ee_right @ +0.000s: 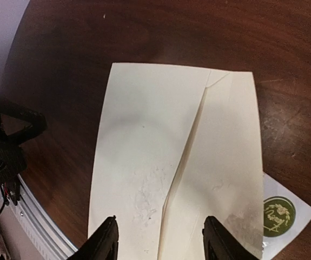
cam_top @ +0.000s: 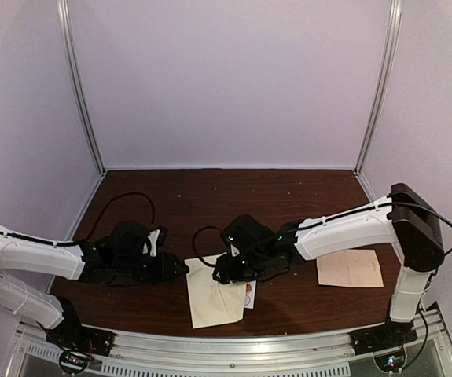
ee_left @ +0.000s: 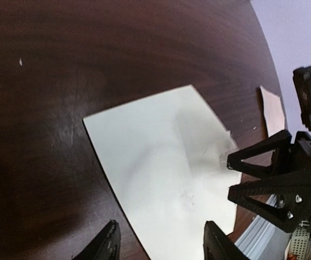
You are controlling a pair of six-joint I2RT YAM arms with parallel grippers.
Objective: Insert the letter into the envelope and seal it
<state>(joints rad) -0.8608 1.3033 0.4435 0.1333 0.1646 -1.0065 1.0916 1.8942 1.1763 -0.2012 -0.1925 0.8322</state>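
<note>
Both jaw pairs are standing apart, clamping nothing: left gripper and right gripper are hovering at the envelope, lying flat on the dark wood desk near its front edge. Lilac walls are enclosing it. Green sticker print is showing too small to read.

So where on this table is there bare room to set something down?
Free: the far half of the table, up to the back wall; also the strip between the sticker card and the pinkish sheet. Crowded: near centre, where the left gripper and right gripper hang over the envelope.
</note>
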